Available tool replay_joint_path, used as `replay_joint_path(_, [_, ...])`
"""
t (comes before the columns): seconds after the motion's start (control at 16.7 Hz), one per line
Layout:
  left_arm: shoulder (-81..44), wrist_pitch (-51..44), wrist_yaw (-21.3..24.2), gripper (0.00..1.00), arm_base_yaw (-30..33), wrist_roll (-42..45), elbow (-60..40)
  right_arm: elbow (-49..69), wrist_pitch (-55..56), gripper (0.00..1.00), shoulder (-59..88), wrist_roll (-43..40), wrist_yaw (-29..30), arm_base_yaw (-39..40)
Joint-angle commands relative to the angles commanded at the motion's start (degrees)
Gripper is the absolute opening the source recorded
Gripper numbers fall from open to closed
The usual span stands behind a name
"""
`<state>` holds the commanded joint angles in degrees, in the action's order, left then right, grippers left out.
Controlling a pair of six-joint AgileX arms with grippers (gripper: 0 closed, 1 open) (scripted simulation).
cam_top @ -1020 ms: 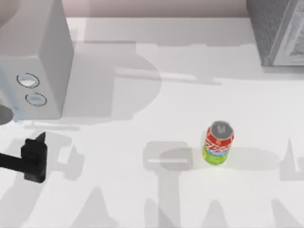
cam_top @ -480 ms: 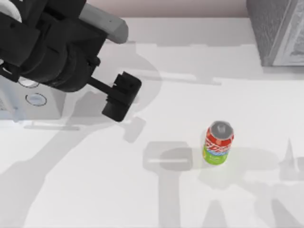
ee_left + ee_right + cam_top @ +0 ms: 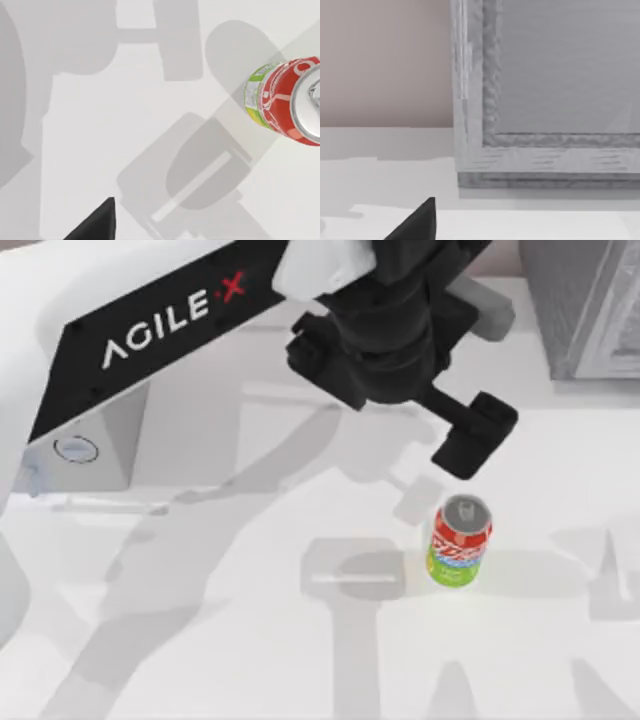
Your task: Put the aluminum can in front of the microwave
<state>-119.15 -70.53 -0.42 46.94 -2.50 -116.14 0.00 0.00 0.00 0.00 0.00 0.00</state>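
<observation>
The aluminum can (image 3: pixel 460 540) stands upright right of the table's middle, with a silver top, a red label and a lime-green base. It also appears in the left wrist view as the can (image 3: pixel 282 102), seen from above. My left arm reaches across from the left, and my left gripper (image 3: pixel 472 438) hangs above the table just behind the can without touching it. The microwave (image 3: pixel 95 445) is a pale grey box at the far left, mostly covered by the arm, with one round dial (image 3: pixel 75 449) showing. My right arm is parked at the right.
A darker speckled grey box (image 3: pixel 585 305) with a pale framed panel stands at the back right corner, and the right wrist view faces this box (image 3: pixel 545 100). Bare white table (image 3: pixel 250 640) lies between the can and the microwave.
My left arm has swung from the near left, past the microwave's front, across to the right. Its gripper now hangs just behind the can. The can has not moved.
</observation>
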Motion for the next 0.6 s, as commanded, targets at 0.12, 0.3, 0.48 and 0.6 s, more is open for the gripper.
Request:
replay_joint_path(0.12, [-7.8,-4.2,0.1,1.00,2.3,-1.2,-8.3,0.0,0.0,1.00,0.0,0.0,0.0,0.0])
replay_joint_path(0.3, [-16.6,-9.0,0.2,1.00,4.8,-2.7,-17.5,0.0,0.0,1.00,0.0,0.0,0.0,0.0])
replay_joint_path(0.48, [-21.2,-11.5,0.2,1.00,6.0,-3.5,-22.1,0.0,0.0,1.00,0.0,0.0,0.0,0.0])
replay_joint_path(0.6, [-21.7,-11.7,0.2,1.00,6.1,-3.6,-22.6,0.0,0.0,1.00,0.0,0.0,0.0,0.0])
